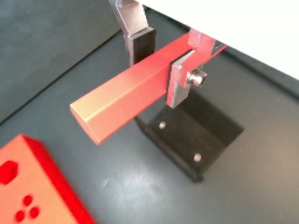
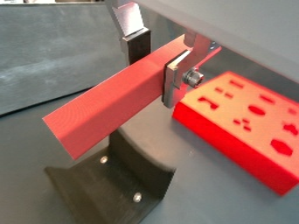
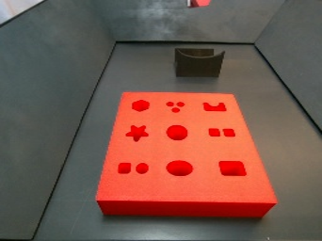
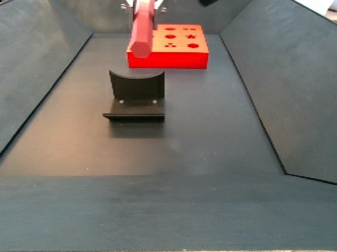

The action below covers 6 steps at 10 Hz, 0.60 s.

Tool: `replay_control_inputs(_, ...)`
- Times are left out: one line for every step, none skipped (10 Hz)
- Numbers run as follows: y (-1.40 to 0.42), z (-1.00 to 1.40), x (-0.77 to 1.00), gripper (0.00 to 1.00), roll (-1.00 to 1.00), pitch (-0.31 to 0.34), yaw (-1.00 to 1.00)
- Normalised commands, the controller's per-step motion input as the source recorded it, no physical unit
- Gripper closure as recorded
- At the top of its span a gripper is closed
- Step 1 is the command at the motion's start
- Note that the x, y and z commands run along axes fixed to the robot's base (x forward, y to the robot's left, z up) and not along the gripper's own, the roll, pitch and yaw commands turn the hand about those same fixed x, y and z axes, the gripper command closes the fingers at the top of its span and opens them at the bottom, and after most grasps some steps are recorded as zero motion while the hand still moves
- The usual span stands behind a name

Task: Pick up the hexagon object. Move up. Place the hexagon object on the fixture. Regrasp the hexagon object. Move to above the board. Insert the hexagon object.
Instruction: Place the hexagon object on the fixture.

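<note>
— Where's the slim red hexagon bar (image 4: 140,36)?

— Clamped in the silver two-finger gripper (image 1: 160,63), above the dark notched fixture (image 4: 134,94) (not touching). Lower it squarely into the notch.

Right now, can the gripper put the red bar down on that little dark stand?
Probably yes. The gripper is shut on the hexagon object and hangs above the fixture. Nothing shows between them, and the board lies apart from the fixture.
</note>
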Motion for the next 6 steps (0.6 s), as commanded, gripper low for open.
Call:
replay_control_inputs(0.04,-0.02,0.31,1.0,-1.0,0.129,-0.11)
replay_control_inputs(0.04,-0.02,0.22,1.0,-1.0,0.133,-0.13)
replay_control_inputs(0.04,-0.02,0.16,1.0,-0.93,0.128,-0.15)
replay_control_inputs(0.05,-0.02,0.1,1.0,-0.77,0.107,-0.14)
replay_control_inputs(0.05,-0.02,0.07,1.0,-0.6,0.07,-0.14)
replay_control_inputs(0.04,-0.02,0.07,1.0,-0.36,0.039,-0.13)
